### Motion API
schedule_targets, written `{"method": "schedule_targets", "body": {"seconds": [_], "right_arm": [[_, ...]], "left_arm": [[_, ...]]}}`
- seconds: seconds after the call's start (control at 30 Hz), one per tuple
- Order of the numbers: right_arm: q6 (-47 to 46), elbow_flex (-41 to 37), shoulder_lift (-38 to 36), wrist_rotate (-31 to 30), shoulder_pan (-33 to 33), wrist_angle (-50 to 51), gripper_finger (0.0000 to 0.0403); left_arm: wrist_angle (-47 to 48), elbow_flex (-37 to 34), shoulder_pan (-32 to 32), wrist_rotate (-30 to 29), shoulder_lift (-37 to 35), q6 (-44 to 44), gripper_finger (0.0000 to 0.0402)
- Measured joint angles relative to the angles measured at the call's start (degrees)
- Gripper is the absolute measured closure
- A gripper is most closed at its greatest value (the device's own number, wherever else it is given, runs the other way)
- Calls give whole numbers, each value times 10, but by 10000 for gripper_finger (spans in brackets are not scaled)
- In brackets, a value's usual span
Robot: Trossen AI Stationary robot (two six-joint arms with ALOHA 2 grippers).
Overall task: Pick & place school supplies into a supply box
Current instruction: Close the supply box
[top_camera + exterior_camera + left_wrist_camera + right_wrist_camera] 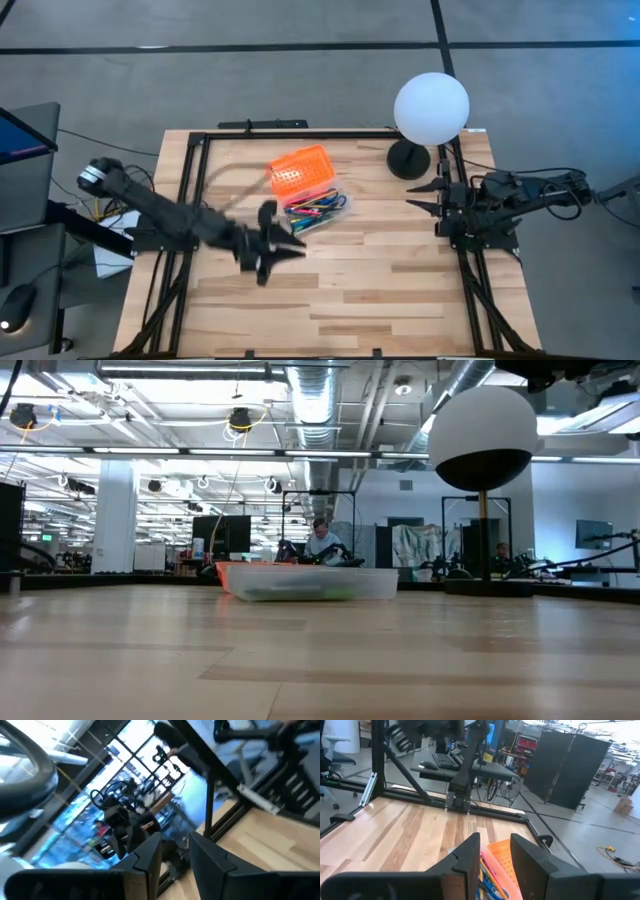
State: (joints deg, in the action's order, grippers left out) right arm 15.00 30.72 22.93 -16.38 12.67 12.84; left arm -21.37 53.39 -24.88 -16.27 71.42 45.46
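- Left gripper (283, 250) out over the middle of the table (380, 290), just in front of the supply box, blurred in the high view.
- In the left wrist view its two dark fingers (150, 852) stand a little apart with a narrow gap and nothing between them. That view is tilted and shows the table's black frame and the room.
- Supply box (312, 198) lies on the far half of the table, left of centre. Its clear tray is open, and the orange ribbed lid (298, 170) is folded back on the far side.
- Pens and markers (318, 207) lie inside the tray: pink, green, blue and yellow shafts, packed side by side. Individual items cannot be told apart, and no loose supplies show on the wood.
- Low view: the box (305, 581) sits flat on the table across the boards, with a green smear of colour through its clear wall and an orange edge at its left end.
- Right gripper (425, 195) parked at the right edge of the table, near the base of the lamp, pointing inward.
- Its fingers (465, 855) are slightly parted and hold nothing. The orange lid (505, 857) and pink and blue pens (490, 870) show beyond them.
- White globe lamp (431, 108) on a black foot at the far right corner, well apart from the box.
- A person (322, 543) is seated in the room behind the table.
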Motion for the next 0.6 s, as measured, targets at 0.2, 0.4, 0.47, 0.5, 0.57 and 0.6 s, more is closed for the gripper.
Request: {"method": "schedule_targets", "body": {"seconds": [0.2, 0.4, 0.47, 0.5, 0.57, 0.6], "right_arm": [[4, 1, 26, 0, 0, -1, 301], [31, 1, 59, 0, -1, -51, 301], [53, 1, 73, 0, -1, -81, 301], [65, 1, 81, 0, -1, -96, 301], [87, 1, 94, 0, -1, -117, 301], [96, 1, 100, 0, -4, -123, 301]], "left_arm": [[67, 0, 152, 137, -65, -82, 308], [108, 0, 280, 230, -84, -138, 308], [118, 0, 311, 236, -90, -142, 308], [119, 0, 326, 237, -92, -146, 308], [137, 0, 354, 247, -100, -153, 308], [140, 0, 369, 259, -103, -156, 308]]}}
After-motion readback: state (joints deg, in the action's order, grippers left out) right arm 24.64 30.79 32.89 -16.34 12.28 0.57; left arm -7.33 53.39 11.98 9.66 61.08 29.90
